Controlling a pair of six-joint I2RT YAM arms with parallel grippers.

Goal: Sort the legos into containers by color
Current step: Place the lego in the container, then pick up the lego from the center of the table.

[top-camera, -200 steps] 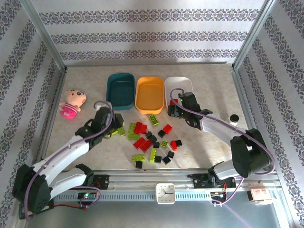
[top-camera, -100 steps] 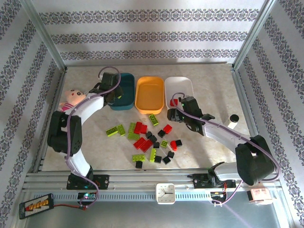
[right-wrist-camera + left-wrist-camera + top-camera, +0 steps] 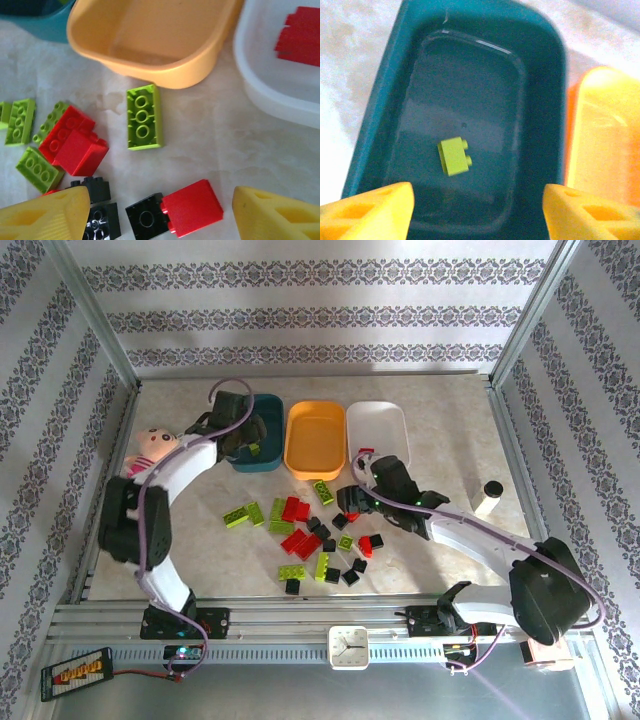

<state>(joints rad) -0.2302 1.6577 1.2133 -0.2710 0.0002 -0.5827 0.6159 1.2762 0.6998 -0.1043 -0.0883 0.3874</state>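
The legos [image 3: 320,535] mostly lie loose in the middle of the table, between the row of tubs and the near edge: lime, red and black pieces, several of them touching. One lime brick [image 3: 454,156] lies by itself on the floor of the teal tub [image 3: 550,75], at the left end of the row towards the far edge. The left claw [image 3: 479,200] hangs right above it, fingers spread wide with nothing between them, so I'd say that drop is done and this arm's next job is another green from the pile. The orange tub [image 3: 150,30] in the middle looks empty. The white tub [image 3: 260,75] on the right holds some red pieces [image 3: 300,35]. The right claw [image 3: 160,210] is low over the far side of the pile, also spread and empty. A red brick [image 3: 192,207] sits beneath it, hard against a black one [image 3: 146,218], with a long lime brick [image 3: 144,116] just short of the orange tub. My guess is a pick comes next; taking the red cleanly means closing on it alone, without dragging its black neighbour along.
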